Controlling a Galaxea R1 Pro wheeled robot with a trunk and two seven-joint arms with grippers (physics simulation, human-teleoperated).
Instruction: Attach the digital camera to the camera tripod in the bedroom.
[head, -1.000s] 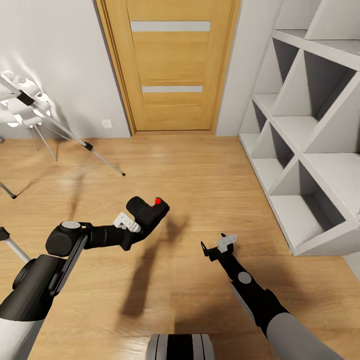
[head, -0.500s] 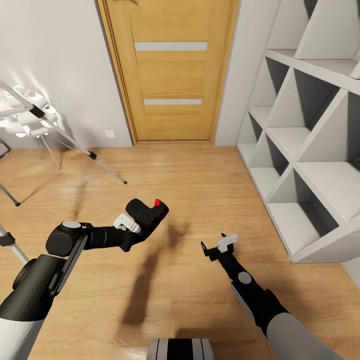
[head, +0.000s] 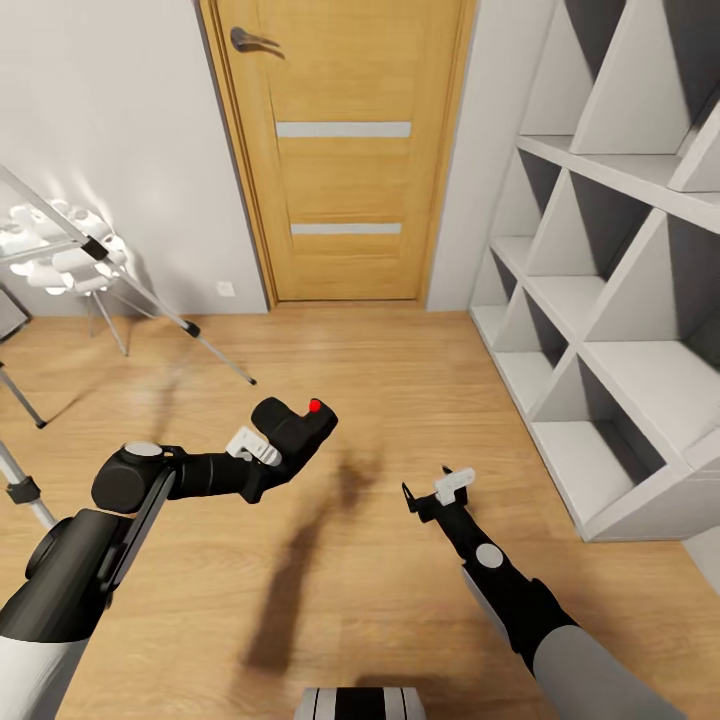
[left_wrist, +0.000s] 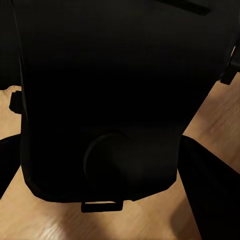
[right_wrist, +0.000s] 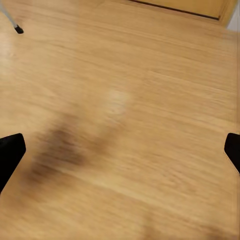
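The digital camera (head: 297, 425), black with a red button on top, is held above the wood floor in my left gripper (head: 268, 452), which is shut on it. Its dark body (left_wrist: 110, 100) takes up most of the left wrist view. The camera tripod (head: 150, 300) stands at the far left by the wall, with silver legs splayed and one black foot (head: 249, 380) reaching toward the room's middle; its head is out of view. My right gripper (head: 437, 492) hangs open over bare floor, and its fingertips (right_wrist: 11, 150) are wide apart. A tripod foot (right_wrist: 18, 29) shows in the right wrist view.
A wooden door (head: 345, 150) with a dark handle is shut in the far wall. White cube shelves (head: 610, 330) line the right side. A white rounded object (head: 50, 250) sits by the left wall behind the tripod. Wood floor (head: 400, 380) lies between.
The head view has tilted upward, so the door handle now shows and the floor things sit lower. Both arms keep their pose, and the camera stays in the left gripper.
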